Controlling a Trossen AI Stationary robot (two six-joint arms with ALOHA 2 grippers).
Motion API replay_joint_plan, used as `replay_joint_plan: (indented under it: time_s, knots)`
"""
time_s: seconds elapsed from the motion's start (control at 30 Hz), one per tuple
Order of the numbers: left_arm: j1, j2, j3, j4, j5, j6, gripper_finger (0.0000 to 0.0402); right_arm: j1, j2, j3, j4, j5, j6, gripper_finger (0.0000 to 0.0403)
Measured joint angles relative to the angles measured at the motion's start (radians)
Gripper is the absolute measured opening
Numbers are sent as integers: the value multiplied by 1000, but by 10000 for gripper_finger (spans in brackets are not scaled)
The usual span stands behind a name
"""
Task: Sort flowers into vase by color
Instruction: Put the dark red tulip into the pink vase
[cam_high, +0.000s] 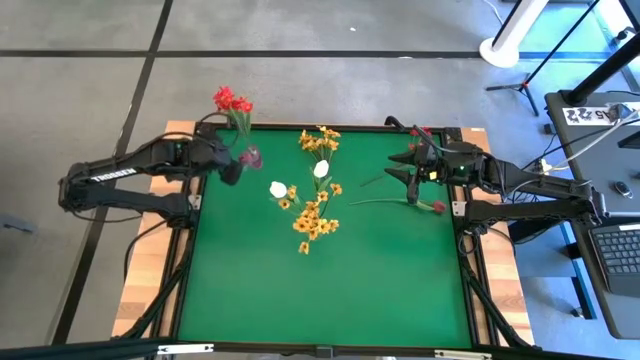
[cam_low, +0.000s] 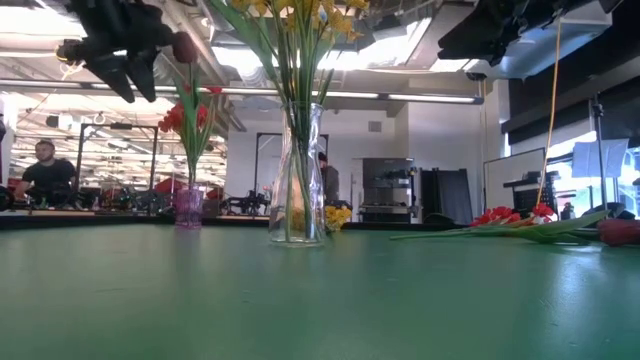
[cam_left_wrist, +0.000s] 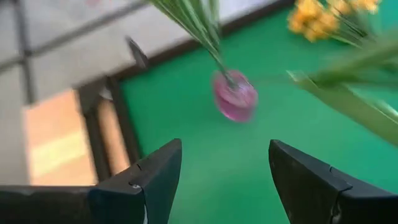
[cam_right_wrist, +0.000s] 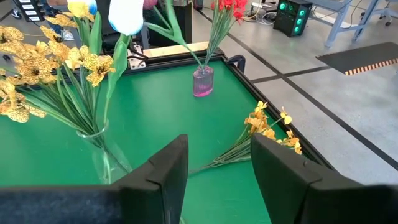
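Below the part-open, empty left pincer (cam_left_wrist: 224, 180), the pink vase (cam_left_wrist: 235, 99) holds red flowers (cam_high: 232, 100); loose stems (cam_high: 395, 200) remain beside the half-open, empty right pincer (cam_high: 402, 172).

Left wrist view: the pink vase (cam_left_wrist: 235, 98), beyond and between the open fingers (cam_left_wrist: 158, 177), is motion-blurred; its stems leave the frame, blooms unseen. A blurred green leaf (cam_left_wrist: 354, 102) past the far finger is cut off. Right wrist view: the clear vase (cam_right_wrist: 102, 155) base is hidden behind a finger (cam_right_wrist: 163, 180). Low view: the left gripper (cam_low: 125, 62) is cropped above.
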Motion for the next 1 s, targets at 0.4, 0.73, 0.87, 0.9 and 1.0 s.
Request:
replay_joint_plan:
  time_s: [0.4,0.73,0.87,0.9,1.0]
  knots:
    - [-273,-26,1,-64,66,-155,234,0,1,0,-74,1,27,172]
    - [-558,-50,87,107,-49,-155,234,0,32,2,-156,42,92,172]
    - [-720,-51,119,305,-141,17,234,0,85,2,-312,66,145,172]
    - [-759,-51,119,363,-161,67,234,0,102,2,-347,72,155,172]
    - [-862,-50,119,489,-220,198,234,0,158,1,-435,71,158,172]
